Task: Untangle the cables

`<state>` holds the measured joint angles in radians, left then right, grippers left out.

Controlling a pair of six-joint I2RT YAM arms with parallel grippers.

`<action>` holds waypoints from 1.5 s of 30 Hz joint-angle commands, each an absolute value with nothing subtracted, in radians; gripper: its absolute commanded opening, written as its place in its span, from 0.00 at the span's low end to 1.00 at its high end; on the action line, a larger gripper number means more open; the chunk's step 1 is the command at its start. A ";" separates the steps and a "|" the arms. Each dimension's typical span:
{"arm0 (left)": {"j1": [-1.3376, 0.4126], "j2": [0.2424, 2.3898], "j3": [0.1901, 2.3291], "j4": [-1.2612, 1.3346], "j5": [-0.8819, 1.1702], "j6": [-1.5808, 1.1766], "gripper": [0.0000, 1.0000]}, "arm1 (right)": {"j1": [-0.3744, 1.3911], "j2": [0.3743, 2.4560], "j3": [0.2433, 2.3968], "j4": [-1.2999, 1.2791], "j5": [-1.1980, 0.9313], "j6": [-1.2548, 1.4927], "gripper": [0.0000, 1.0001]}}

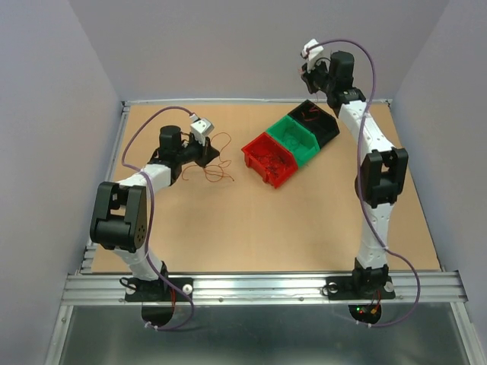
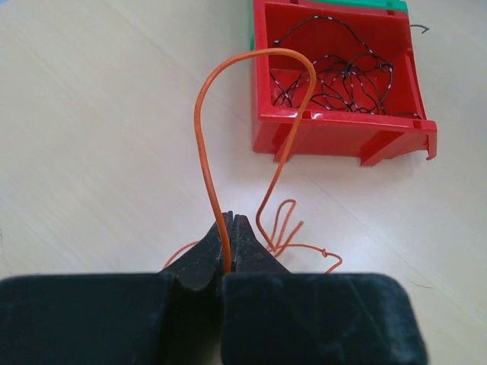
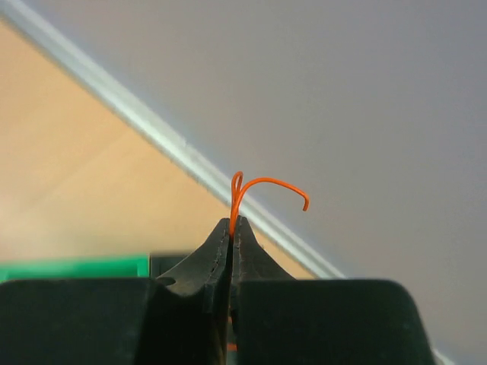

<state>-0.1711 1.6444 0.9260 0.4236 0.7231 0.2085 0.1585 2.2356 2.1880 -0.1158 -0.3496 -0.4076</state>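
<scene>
Orange wire [image 2: 198, 129] pinched in left jaws near red bin [image 2: 342, 131]; right jaws clamp another orange wire [image 3: 266, 180].

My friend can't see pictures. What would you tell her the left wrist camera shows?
The left pincer is shut on a thin orange wire, which loops up high and curls back down onto the pale table. Behind it stands a red bin with curly black wires inside.
</scene>
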 commanded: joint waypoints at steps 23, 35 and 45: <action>-0.186 1.641 0.986 0.397 0.749 0.252 0.00 | 0.161 2.463 2.327 -0.854 -0.201 -1.072 0.11; -0.187 1.638 0.989 0.393 0.744 0.256 0.00 | 0.161 2.326 2.231 -0.736 -0.418 -1.025 0.45; -0.186 1.572 0.960 0.391 0.721 0.273 0.00 | 0.202 2.379 2.333 -0.723 -0.601 -0.968 0.44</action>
<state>-0.1833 1.6592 0.9508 0.3725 0.7200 0.2516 0.1749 2.3726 2.2486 -0.7532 -0.5133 -1.0088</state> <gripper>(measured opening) 0.037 0.439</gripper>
